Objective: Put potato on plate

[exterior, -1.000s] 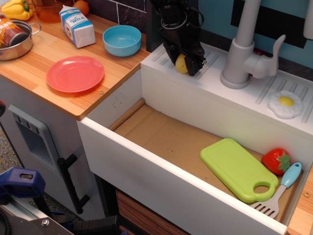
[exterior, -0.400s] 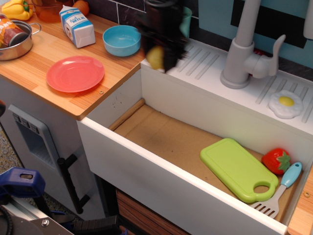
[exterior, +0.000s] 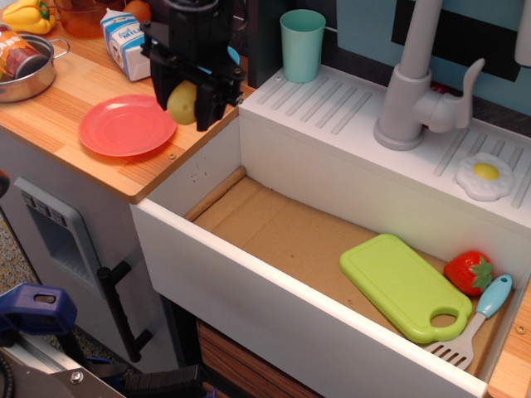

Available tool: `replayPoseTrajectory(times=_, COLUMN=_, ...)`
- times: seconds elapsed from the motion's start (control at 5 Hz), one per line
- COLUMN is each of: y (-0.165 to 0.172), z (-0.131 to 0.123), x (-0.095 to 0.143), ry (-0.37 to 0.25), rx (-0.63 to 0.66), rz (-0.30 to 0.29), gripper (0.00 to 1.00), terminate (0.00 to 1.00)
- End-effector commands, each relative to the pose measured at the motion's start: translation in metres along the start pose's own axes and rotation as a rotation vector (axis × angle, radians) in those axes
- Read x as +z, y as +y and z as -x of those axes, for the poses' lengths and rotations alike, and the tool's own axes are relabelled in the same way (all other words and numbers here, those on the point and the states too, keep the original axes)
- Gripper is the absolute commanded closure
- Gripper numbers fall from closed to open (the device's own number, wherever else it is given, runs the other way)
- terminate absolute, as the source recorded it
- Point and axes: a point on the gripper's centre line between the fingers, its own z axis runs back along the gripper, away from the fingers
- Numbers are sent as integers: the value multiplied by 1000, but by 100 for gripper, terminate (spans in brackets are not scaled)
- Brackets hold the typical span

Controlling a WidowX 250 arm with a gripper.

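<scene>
My black gripper [exterior: 186, 105] is shut on the small yellow potato [exterior: 182, 103] and holds it in the air over the wooden counter. It hangs just right of the coral-red plate [exterior: 126, 125], which lies flat on the counter with nothing on it. The potato is near the plate's right rim, slightly above it. The light blue bowl is mostly hidden behind the gripper.
A milk carton [exterior: 124, 41], a metal pot with a can [exterior: 23, 65] and a yellow bell pepper [exterior: 29, 14] stand at the counter's back left. A teal cup [exterior: 302, 44] is on the sink ledge. The sink holds a green cutting board [exterior: 404, 284], strawberry [exterior: 468, 271] and spatula [exterior: 473, 322].
My gripper has carried the potato from the sink's ledge leftward across to the wooden counter, beside the plate. The teal cup is now uncovered.
</scene>
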Motion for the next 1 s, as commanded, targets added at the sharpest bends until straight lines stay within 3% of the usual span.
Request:
replayPoseTrajectory(times=0.0, y=46, z=5, x=-14, ry=-71, rx=59, rz=-23, gripper=100, terminate=0)
replayPoseTrajectory(times=0.2, y=60, z=4, x=-26, ry=-86, rx=68, rz=-21, gripper=100, terminate=0)
replayPoseTrajectory(times=0.4, y=69, z=-1, x=-43, ry=-169, rx=52, rz=-65, gripper=100, terminate=0)
replayPoseTrajectory(times=0.6, y=69, z=-3, x=-51, ry=-197, rx=35, rz=-56, gripper=100, terminate=0)
replayPoseTrajectory(times=0.8, y=69, z=-3, x=-51, ry=-197, rx=35, rz=-56, gripper=0, terminate=0)
